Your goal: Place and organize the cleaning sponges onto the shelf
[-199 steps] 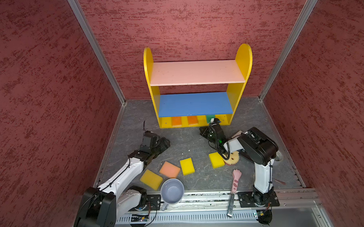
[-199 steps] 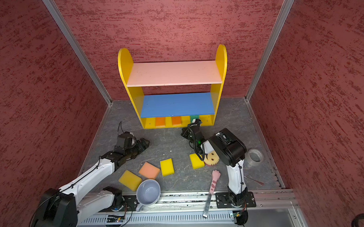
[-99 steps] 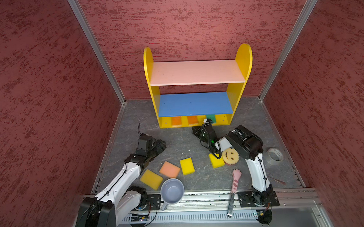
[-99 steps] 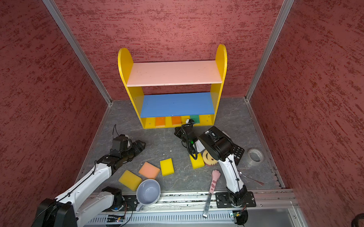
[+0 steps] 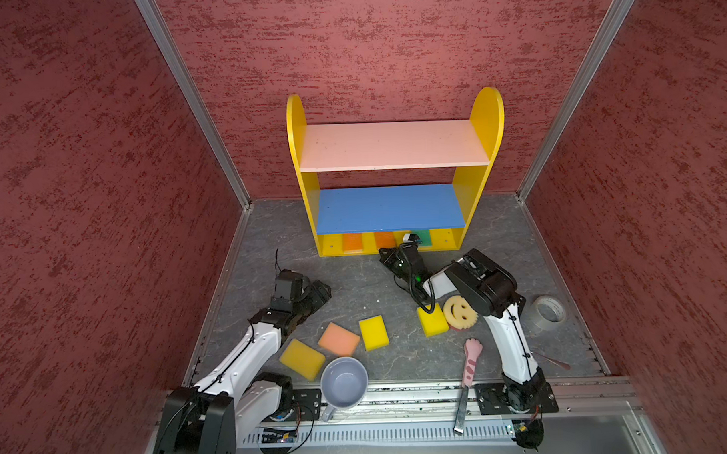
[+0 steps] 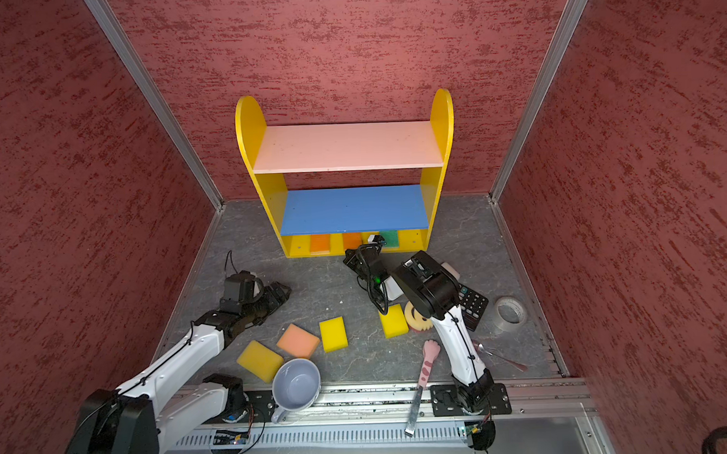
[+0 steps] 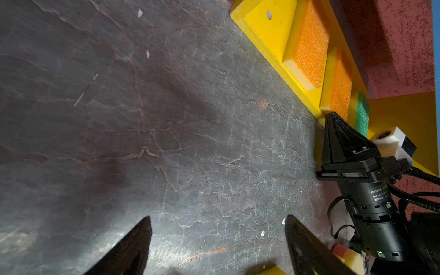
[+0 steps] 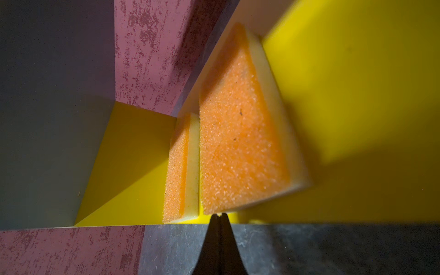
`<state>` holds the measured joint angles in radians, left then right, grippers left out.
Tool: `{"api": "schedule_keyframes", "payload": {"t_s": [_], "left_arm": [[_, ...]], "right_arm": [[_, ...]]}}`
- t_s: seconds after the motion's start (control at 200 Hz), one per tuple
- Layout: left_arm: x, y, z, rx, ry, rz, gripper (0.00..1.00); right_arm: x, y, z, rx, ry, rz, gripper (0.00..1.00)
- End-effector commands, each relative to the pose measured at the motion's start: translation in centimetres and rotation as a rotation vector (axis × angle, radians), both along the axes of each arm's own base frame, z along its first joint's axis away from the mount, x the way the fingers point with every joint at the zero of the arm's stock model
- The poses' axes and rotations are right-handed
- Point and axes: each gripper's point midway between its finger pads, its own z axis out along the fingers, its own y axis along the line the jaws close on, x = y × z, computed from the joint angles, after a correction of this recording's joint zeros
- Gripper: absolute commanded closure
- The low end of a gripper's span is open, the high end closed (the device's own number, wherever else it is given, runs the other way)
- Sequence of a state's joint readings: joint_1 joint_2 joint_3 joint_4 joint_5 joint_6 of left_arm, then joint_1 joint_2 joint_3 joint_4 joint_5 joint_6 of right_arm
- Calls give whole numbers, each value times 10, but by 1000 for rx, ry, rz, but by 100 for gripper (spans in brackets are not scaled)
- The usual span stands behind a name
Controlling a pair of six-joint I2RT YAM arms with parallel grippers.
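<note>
The shelf (image 5: 485,120) stands at the back with two orange sponges (image 5: 352,241) (image 5: 384,239) and a green one (image 5: 423,236) flat on its bottom board. My right gripper (image 8: 218,215) is shut and empty, its tips touching the front edge of the nearer orange sponge (image 8: 240,142); in a top view it (image 5: 385,251) sits low at the shelf's front. My left gripper (image 7: 217,219) is open over bare floor, left of centre (image 5: 320,290). On the floor lie yellow sponges (image 5: 302,359) (image 5: 374,332) (image 5: 432,320), a peach one (image 5: 339,339) and the round smiley sponge (image 5: 459,311).
A grey-blue mug (image 5: 344,382) and a pink cat-paw tool (image 5: 471,359) lie at the front edge. A tape roll (image 5: 545,313), a calculator (image 6: 472,305) and a spoon (image 6: 499,356) lie on the right. Red walls close in three sides.
My right gripper has slid left along the shelf's front, from near the green sponge to the second orange one. My left arm drew back slightly. The sponges have not moved.
</note>
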<state>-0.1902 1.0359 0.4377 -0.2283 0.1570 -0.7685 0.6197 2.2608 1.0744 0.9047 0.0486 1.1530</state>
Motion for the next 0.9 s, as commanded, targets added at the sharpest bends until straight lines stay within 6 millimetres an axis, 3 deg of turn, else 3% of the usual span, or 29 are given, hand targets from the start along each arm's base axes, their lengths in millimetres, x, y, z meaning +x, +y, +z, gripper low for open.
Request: {"api": "schedule_keyframes", "payload": {"t_s": [0.0, 0.351, 0.716, 0.837, 0.897], "left_arm": [[0, 1, -3, 5, -7, -14, 12], [-1, 2, -6, 0, 0, -9, 12], [3, 0, 4, -6, -14, -9, 12], [7, -3, 9, -21, -30, -19, 35], [8, -4, 8, -23, -29, -18, 38]], "right_arm": [[-11, -11, -56, -49, 149, -51, 100], [-16, -10, -59, -50, 153, -39, 100], [-50, -18, -42, -153, 123, 65, 100], [-55, -17, -37, -170, 111, 79, 100], [-56, -7, -37, -165, 109, 106, 100]]}}
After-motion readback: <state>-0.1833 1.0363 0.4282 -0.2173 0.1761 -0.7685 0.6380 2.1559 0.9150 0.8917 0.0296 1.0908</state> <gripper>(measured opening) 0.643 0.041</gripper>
